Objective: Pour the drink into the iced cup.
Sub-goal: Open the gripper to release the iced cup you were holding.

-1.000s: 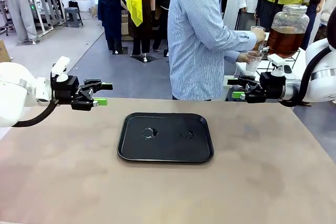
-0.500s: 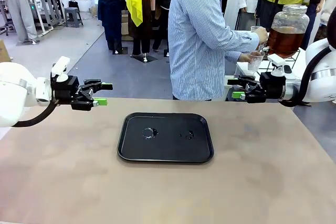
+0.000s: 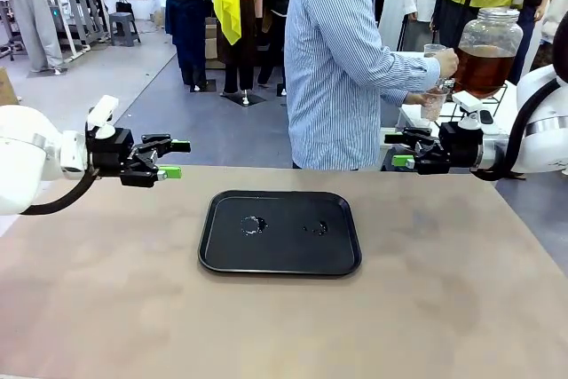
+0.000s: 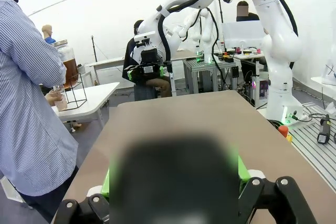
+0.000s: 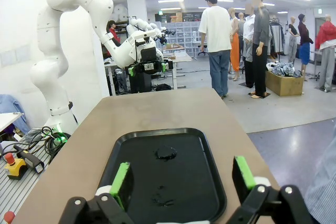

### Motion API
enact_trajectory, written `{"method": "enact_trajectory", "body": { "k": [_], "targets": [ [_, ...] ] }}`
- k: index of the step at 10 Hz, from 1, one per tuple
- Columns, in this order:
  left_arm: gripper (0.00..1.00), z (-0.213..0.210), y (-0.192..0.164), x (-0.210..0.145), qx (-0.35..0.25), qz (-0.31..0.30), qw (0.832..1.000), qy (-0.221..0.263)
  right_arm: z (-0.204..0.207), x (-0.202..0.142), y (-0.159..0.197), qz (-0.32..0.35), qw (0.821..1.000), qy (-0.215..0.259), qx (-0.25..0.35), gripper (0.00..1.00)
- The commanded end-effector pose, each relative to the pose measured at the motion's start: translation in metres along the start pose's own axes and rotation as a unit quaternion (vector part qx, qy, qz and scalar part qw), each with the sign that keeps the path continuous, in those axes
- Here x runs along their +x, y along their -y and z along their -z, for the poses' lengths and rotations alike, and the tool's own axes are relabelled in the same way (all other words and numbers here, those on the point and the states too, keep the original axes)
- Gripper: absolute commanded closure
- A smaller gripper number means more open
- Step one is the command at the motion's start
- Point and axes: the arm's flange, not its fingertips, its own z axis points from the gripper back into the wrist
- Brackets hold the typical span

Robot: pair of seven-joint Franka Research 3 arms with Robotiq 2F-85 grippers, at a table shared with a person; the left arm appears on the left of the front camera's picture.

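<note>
Both sets of jaws are spread wide and nothing is held in either. The left gripper (image 3: 167, 158) is poised above the table's left edge, and the right gripper (image 3: 398, 150) is poised at the far right edge, each turned inward toward the flat black rectangular tray (image 3: 222, 255) that lies between them on the brown table (image 3: 106, 308).

The task is judged to be at its preparation stage: no pouring by the robot has begun. On the tray only small wet patches (image 3: 253, 225) are seen.

The translucent amber-brown drink (image 3: 483, 68) is kept in a large glass dispenser jar (image 3: 493, 26) on a wire stand at a white side table beyond the right gripper, well apart from the jaws. There, clear plastic cups (image 3: 434, 101) are being handled by the hands of a person in a blue-striped shirt (image 3: 337, 59).

A filled vessel and an iced cup would have to be brought within reach before a grasp could be attempted.
</note>
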Motion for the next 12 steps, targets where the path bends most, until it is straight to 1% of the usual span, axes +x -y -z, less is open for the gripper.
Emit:
{"method": "enact_trajectory", "body": {
  "k": [1, 12],
  "targets": [
    [0.00, 0.0008, -0.0012, 0.0018, 0.000, -0.002, 1.000, -0.003, 0.0002, 0.0028, 0.0008, -0.001, 1.000, 0.000, 0.002, 0.00],
    [0.00, 0.0008, -0.0012, 0.0018, 0.000, -0.002, 1.000, -0.003, 0.0002, 0.0028, 0.0008, -0.001, 1.000, 0.000, 0.002, 0.00]
  ]
}}
